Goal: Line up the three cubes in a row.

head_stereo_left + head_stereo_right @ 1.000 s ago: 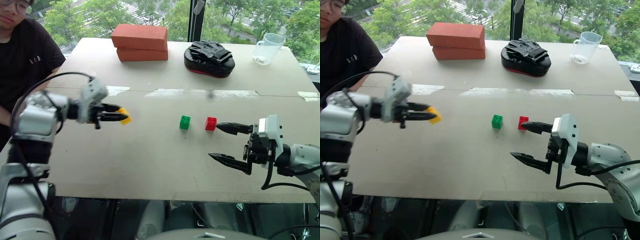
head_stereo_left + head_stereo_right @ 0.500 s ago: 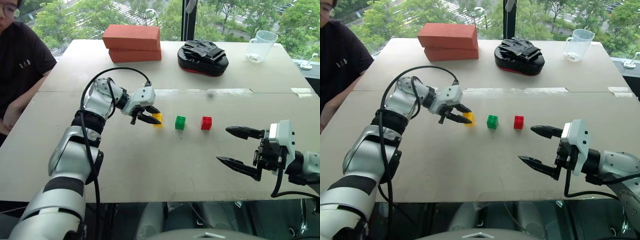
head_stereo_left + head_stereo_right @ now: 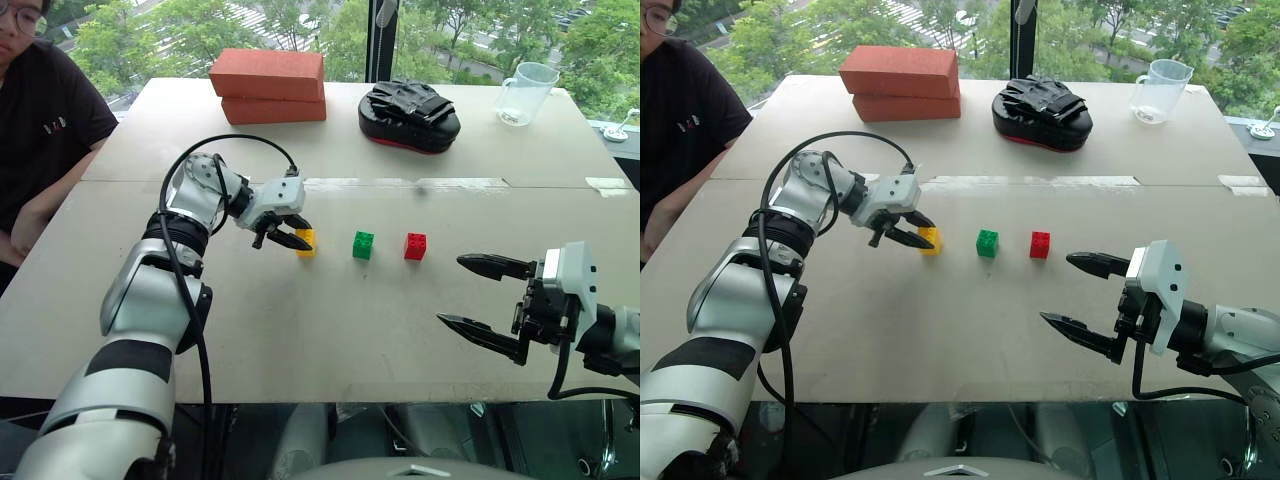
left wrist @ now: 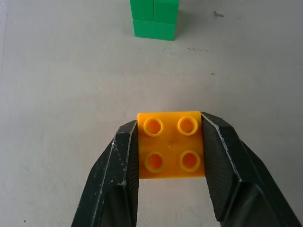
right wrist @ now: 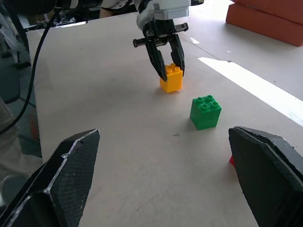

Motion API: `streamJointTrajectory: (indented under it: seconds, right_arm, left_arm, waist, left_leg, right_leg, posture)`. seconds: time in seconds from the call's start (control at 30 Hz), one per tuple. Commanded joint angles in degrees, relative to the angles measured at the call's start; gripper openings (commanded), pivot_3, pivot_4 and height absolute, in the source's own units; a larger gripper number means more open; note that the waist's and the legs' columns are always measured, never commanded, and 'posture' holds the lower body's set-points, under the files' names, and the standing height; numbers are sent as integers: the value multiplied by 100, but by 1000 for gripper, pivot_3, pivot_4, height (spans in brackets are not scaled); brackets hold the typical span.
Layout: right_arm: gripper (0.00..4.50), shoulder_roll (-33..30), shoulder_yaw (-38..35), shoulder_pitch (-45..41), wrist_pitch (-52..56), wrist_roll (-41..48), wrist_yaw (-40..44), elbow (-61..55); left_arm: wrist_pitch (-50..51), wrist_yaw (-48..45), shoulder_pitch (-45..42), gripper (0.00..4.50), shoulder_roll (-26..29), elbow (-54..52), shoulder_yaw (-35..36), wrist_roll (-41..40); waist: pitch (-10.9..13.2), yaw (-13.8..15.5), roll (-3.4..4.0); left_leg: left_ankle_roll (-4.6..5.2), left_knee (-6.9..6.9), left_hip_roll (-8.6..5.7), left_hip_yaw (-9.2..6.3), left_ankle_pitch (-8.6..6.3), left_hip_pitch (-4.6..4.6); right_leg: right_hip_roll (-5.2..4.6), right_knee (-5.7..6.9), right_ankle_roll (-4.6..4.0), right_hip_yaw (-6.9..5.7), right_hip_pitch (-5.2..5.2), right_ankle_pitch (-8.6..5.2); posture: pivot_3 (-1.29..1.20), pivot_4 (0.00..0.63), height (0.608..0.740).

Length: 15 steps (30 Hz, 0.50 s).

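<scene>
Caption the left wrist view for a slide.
Left tool clamps the yellow cube on the table, green cube just ahead.

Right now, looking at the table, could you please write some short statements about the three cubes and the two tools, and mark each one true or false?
1. The left tool is shut on the yellow cube. True.
2. The green cube sits between the yellow cube and the red cube. True.
3. The right tool holds the red cube. False: it is open and holds nothing, apart from the cubes.
4. The yellow cube is stacked on the green cube. False: they stand apart on the table.
5. The red cube lies nearest the right tool. True.
</scene>
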Motion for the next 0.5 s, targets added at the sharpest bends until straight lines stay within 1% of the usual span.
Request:
streamJointTrajectory:
  seconds: [0.03,0.33,0.37,0.4,0.43,0.47,0.5]
  right_arm:
    - [4500,-64,-179,-43,11,109,-65,-158]
    - [4500,-103,-196,-59,14,68,-115,-141]
    - [4500,-109,-195,-58,15,68,-122,-142]
    - [4500,-112,-195,-57,17,69,-130,-143]
    - [4500,-115,-195,-56,19,71,-136,-144]
    - [4500,-117,-197,-57,24,75,-142,-142]
    - [4500,-119,-199,-56,28,78,-146,-139]
  left_arm:
    - [-159,129,-207,1252,-4,67,138,97]
    - [-177,224,-290,1252,-121,207,210,178]
    - [-173,207,-290,1752,-127,214,215,182]
    - [-194,191,-283,1752,-125,215,192,212]
    - [-249,218,-270,2413,-124,209,175,242]
    - [-257,243,-263,2666,-132,208,189,237]
    - [-247,254,-261,3092,-139,206,204,229]
  waist:
    - [0,0,0]
    - [0,2,0]
    - [0,2,0]
    - [0,1,0]
    - [0,0,0]
    - [0,0,0]
    - [0,1,0]
  left_leg:
    - [0,0,0,0,0,0]
    - [0,1,0,0,0,0]
    - [0,1,0,0,0,0]
    - [0,1,0,0,0,0]
    - [0,0,0,0,0,0]
    - [0,0,0,0,0,0]
    - [0,0,0,0,0,0]
  right_leg:
    - [0,0,0,0,0,0]
    - [0,1,0,0,0,0]
    - [0,1,0,0,0,0]
    - [0,1,0,-1,0,0]
    - [0,1,0,0,0,0]
    - [0,1,0,0,0,0]
    - [0,1,0,0,0,0]
  posture:
    - [0,150,737]
    - [0,150,737]
    - [0,150,737]
    - [0,150,737]
    - [0,150,737]
    - [0,150,737]
    - [0,150,737]
